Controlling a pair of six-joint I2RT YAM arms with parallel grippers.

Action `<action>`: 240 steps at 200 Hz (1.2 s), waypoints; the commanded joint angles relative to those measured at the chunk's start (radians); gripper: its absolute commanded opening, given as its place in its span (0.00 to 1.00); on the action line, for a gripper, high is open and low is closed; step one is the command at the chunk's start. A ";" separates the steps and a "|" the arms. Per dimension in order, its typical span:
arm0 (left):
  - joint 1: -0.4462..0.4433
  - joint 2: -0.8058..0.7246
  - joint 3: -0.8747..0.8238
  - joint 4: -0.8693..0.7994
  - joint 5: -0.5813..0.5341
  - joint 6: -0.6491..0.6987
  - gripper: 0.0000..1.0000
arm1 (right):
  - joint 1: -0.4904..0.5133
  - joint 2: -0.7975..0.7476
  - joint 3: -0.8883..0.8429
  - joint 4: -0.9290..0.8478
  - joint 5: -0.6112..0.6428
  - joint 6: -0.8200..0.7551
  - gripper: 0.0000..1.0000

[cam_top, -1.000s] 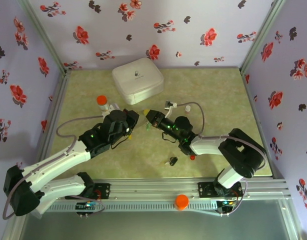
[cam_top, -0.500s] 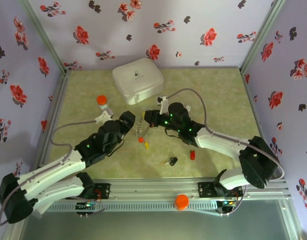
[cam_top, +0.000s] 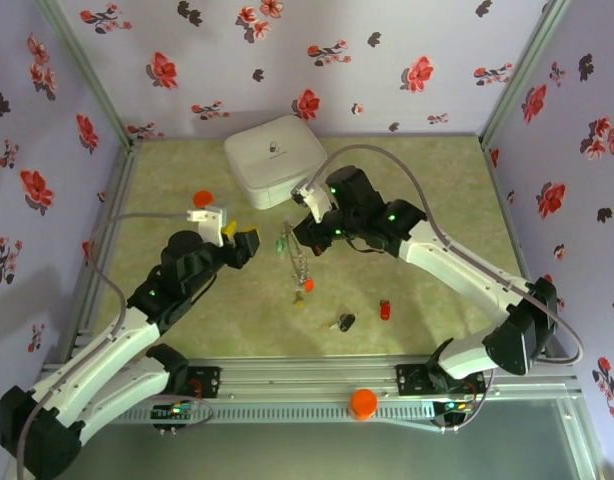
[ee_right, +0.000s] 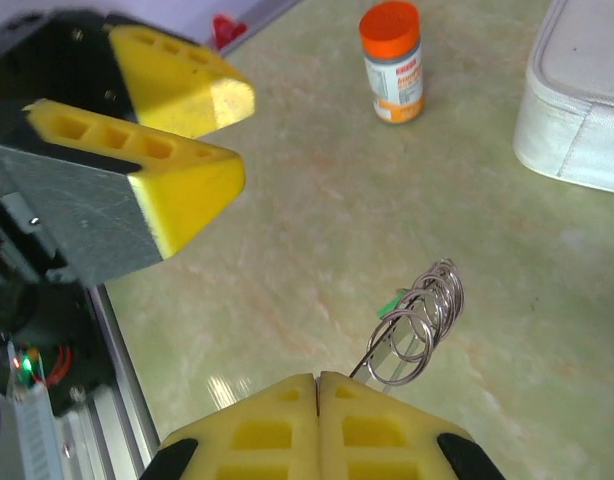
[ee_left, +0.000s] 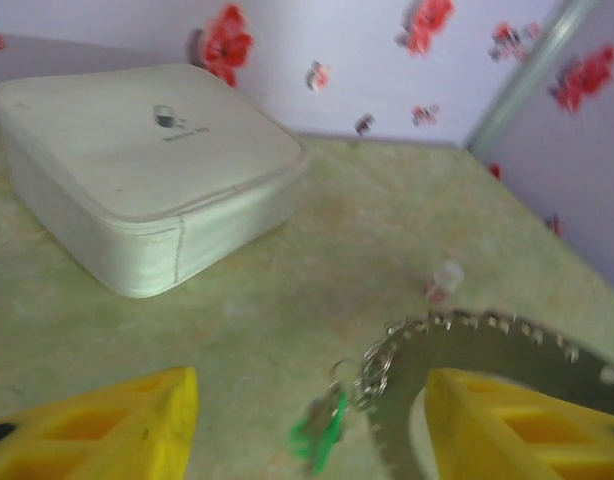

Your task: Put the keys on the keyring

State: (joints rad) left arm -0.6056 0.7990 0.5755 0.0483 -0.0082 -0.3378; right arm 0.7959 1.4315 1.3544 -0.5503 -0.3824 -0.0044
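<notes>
Since a second ago the arms have parted: the left gripper has drawn back to the left and its yellow jaws now stand wide apart, holding nothing; the right gripper has risen toward the white case, its pads pressed together on the keyring; the ring hangs down from that grip, between the two grippers; a green key dangles near its top, and two hanging keys, one reddish and one yellow, sit at its low end; a black key and a red key lie loose on the table, nearer the arm bases and well apart from the ring; the likely step is the left gripper taking the keyring from the right one; it should go best if the right arm holds the ring steady while the left gripper comes across to it and closes on the hanging keyring.
</notes>
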 commanded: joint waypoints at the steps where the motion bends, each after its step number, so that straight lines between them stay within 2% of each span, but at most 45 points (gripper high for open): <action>1: 0.037 0.016 -0.004 0.023 0.315 0.270 0.54 | -0.010 0.027 0.076 -0.172 -0.044 -0.188 0.00; 12: 0.041 0.028 0.002 0.029 0.401 0.360 0.47 | -0.009 0.030 0.094 -0.197 -0.049 -0.230 0.00; 34: 0.041 0.055 0.009 0.059 0.562 0.478 0.41 | -0.008 0.040 0.128 -0.248 -0.059 -0.313 0.00; 59: 0.041 0.116 0.011 0.133 0.660 0.485 0.34 | 0.005 0.034 0.140 -0.270 -0.093 -0.395 0.00; 103: 0.043 0.179 -0.021 0.273 0.810 0.466 0.32 | 0.036 0.036 0.155 -0.314 -0.138 -0.536 0.00; 155: 0.058 0.216 -0.032 0.306 0.897 0.500 0.28 | 0.044 0.059 0.171 -0.305 -0.153 -0.599 0.00; 200: 0.061 0.235 -0.027 0.336 0.943 0.478 0.29 | 0.046 0.054 0.153 -0.267 -0.152 -0.641 0.00; 240: 0.067 0.263 -0.017 0.331 0.984 0.461 0.25 | 0.052 0.032 0.108 -0.209 -0.147 -0.641 0.00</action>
State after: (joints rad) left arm -0.5491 1.0454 0.5529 0.3496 0.9215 0.1341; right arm 0.8379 1.4872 1.4841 -0.8238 -0.5053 -0.6212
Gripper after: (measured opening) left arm 0.250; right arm 0.050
